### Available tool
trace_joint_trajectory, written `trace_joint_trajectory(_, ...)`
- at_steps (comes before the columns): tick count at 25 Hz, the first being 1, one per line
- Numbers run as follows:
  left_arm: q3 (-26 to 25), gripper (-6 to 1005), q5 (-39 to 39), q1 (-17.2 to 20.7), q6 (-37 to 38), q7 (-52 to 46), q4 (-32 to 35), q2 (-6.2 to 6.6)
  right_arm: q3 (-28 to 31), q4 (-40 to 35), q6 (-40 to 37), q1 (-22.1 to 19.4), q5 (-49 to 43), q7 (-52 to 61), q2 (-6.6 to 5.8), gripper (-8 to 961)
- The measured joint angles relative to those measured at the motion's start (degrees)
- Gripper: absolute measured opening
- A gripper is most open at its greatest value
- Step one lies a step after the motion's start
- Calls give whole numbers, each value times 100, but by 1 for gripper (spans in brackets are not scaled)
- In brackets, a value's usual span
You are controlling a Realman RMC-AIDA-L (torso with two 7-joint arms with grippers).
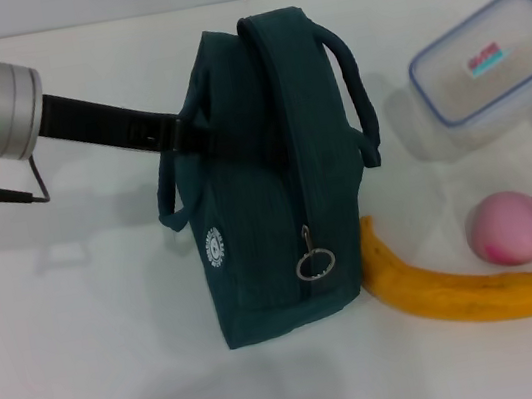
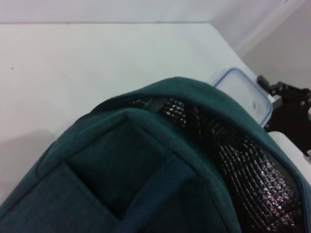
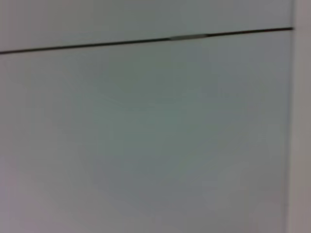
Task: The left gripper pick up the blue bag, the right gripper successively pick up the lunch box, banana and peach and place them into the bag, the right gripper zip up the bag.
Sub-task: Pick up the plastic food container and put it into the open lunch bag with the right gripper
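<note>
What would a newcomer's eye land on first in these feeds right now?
The dark teal fabric bag dominates mid-table, standing upright with the left gripper at its left side near the top; the left wrist view shows its mouth agape on a silvery lining. To its right lie a yellow banana and a pink peach, and the right gripper holds up a clear blue-rimmed lunch box, all still outside.

Left end effector [image 1: 175,133] reaches rightward from the left.
</note>
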Motion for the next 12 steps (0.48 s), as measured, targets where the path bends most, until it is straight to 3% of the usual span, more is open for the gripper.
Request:
trace_joint_trajectory(10, -1, 54, 30, -150, -14, 5, -16, 16, 12, -32, -1119, 348, 539, 7, -2, 97)
trace_joint_trajectory(12, -1, 54, 30, -168, -27, 5, -16, 21, 16, -135, -1489, 588, 673, -14, -19, 97)
